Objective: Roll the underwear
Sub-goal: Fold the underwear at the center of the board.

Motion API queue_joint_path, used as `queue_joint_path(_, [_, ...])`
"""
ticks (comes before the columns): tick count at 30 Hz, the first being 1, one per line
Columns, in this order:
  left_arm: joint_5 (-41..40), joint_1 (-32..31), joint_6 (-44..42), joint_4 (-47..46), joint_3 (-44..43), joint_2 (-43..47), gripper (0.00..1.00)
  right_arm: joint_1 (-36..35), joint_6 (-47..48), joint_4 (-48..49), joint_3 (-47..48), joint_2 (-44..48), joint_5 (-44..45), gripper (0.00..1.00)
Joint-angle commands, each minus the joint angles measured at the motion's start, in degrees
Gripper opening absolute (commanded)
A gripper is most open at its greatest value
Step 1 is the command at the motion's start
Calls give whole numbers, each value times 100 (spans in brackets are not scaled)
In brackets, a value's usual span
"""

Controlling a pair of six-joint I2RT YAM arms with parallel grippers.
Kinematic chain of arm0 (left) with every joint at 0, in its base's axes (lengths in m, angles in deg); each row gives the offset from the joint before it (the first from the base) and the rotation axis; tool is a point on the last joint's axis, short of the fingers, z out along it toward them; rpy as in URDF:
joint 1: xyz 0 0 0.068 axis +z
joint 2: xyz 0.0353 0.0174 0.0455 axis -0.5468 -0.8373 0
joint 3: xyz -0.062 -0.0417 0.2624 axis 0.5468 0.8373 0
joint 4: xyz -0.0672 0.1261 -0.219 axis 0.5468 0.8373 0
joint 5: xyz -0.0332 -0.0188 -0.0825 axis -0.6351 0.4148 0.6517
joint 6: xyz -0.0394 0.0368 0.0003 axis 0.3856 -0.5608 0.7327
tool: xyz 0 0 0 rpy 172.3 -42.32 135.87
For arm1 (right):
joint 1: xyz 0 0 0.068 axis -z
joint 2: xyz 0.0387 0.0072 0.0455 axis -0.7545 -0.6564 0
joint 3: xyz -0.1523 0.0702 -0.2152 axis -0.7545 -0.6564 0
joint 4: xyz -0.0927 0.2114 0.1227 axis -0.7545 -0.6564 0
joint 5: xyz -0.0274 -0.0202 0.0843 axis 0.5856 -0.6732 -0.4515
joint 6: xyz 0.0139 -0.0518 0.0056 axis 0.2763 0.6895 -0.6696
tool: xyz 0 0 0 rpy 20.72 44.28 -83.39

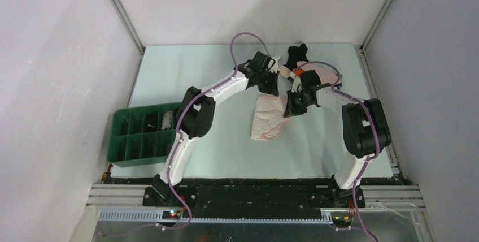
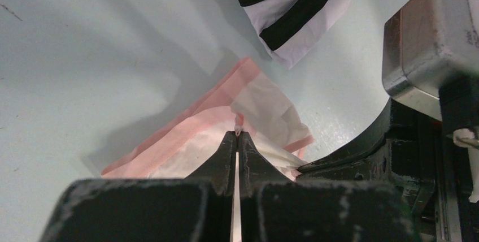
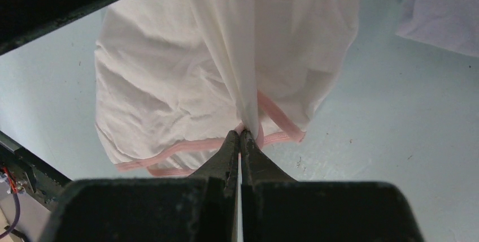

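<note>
A pale green table [image 1: 226, 151] is seen from above, with two white-and-black robot arms reaching in from the near edge towards its middle. Between them a pale pink underwear [image 1: 268, 120] is spread on the table, its cloth creamy white and its edges trimmed in pink. Its far edge is drawn up between the two grippers, while its near end lies on the surface.

The left gripper [image 2: 238, 137] is shown closed, its black fingertips pressed together on a pinch of the garment's pink-trimmed edge. The right gripper [image 3: 241, 137] is likewise closed – a fold of the white cloth is drawn down into its fingertips and is clamped there. The two grippers are held close together, and part of the right arm's metal and black body is seen at the side of the left wrist view.

Behind the grippers, near the far edge of the table, a small heap of further underwear [image 1: 295, 55] is seen, black, orange and pale pink. One piece from it – a black-and-white striped garment [image 2: 294, 10] – lies just beyond the held one.

At the left edge of the table a green tray [image 1: 121, 140] with dividers is set beside the left arm. A rolled white garment [image 1: 168, 121] is placed in one compartment of its far row.
</note>
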Motion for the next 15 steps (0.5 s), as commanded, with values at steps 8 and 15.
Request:
queue_joint_path(8, [-17,35,239,-642,-330,15,0,27,-234,-247,-78,603,-446,0])
queue_joint_path(15, [115,10,402,-843,-346,-77,0,123,-213,-368,-83,554,-207,0])
